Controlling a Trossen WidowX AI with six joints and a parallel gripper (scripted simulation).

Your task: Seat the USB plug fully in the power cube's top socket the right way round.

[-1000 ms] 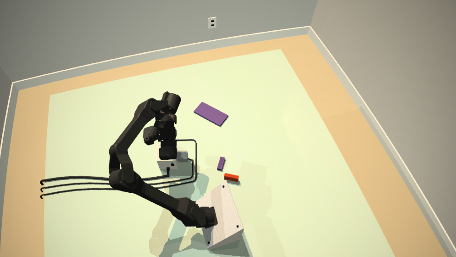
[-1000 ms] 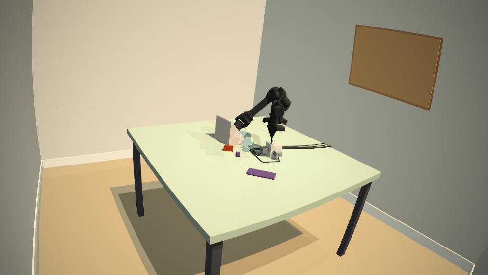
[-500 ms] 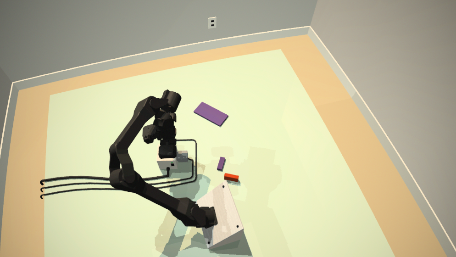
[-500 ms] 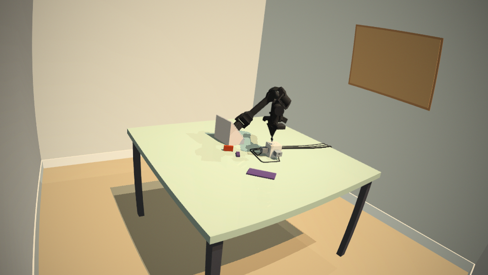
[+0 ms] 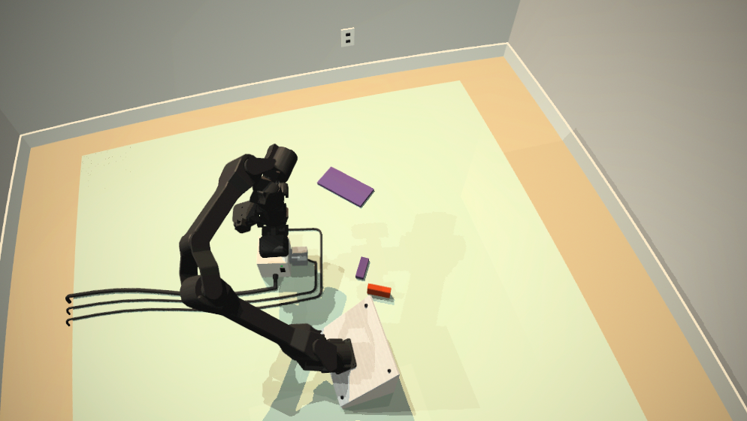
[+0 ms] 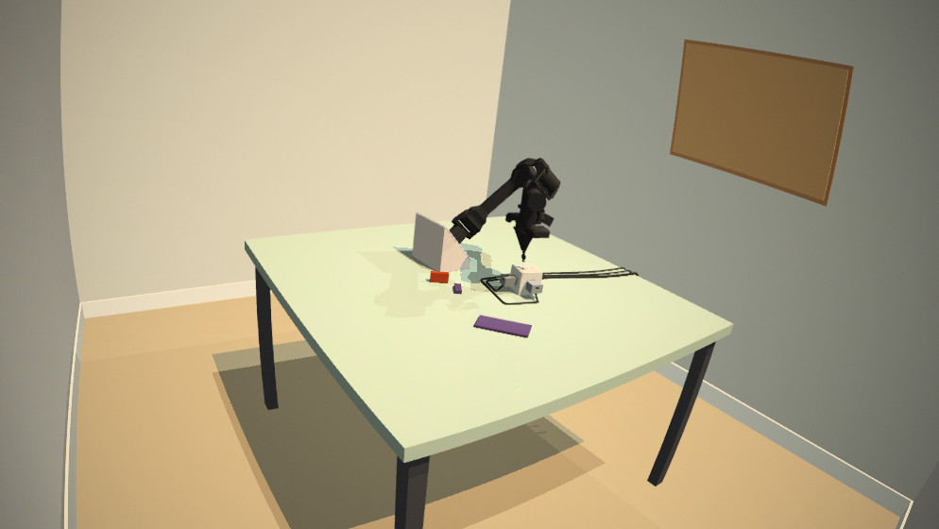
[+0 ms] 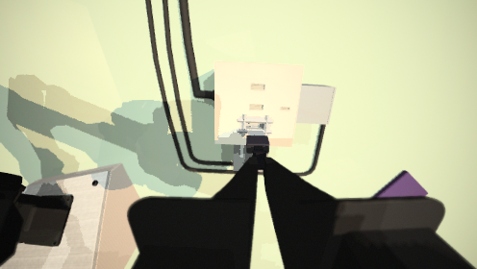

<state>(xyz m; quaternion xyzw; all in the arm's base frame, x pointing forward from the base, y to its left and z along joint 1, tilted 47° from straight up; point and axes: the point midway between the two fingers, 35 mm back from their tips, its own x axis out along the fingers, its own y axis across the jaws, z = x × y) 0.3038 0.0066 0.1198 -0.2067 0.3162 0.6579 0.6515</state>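
End effector (image 5: 273, 255) (image 6: 523, 257) (image 7: 259, 163) clenched on the dark plug (image 7: 258, 143) — adapters (image 5: 299, 255) (image 6: 535, 287) (image 7: 315, 104) and cables (image 5: 321, 261) (image 6: 492, 294) (image 7: 174, 120) crowd the cube (image 5: 273, 268) (image 6: 527, 278) (image 7: 236, 77).

The small black USB plug (image 6: 523, 257) (image 7: 258, 143) is gripped in the hand (image 5: 273, 247) (image 6: 523, 247) (image 7: 259, 163); its seating is unclear. The pale, boxy power cube (image 5: 268, 268) (image 6: 527, 281) (image 7: 236, 77) sits beneath.

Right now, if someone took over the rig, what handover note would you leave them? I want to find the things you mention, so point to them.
Gripper (image 5: 273, 245) (image 6: 523, 247) (image 7: 259, 163): shut on what looks like the black USB plug (image 6: 523, 257) (image 7: 258, 143), fingers pointing down.
Job's things: the plug is at the top of the power cube (image 5: 269, 269) (image 6: 527, 281) (image 7: 236, 79); whether its tip is in the socket, and which way round it faces, I cannot tell.
Done: plug apparently gripped; seating unconfirmed.
Left: check orientation, seat fully, let go, move clear.
Care: loose orange block (image 5: 379, 290) (image 6: 438, 277) lies on the table.
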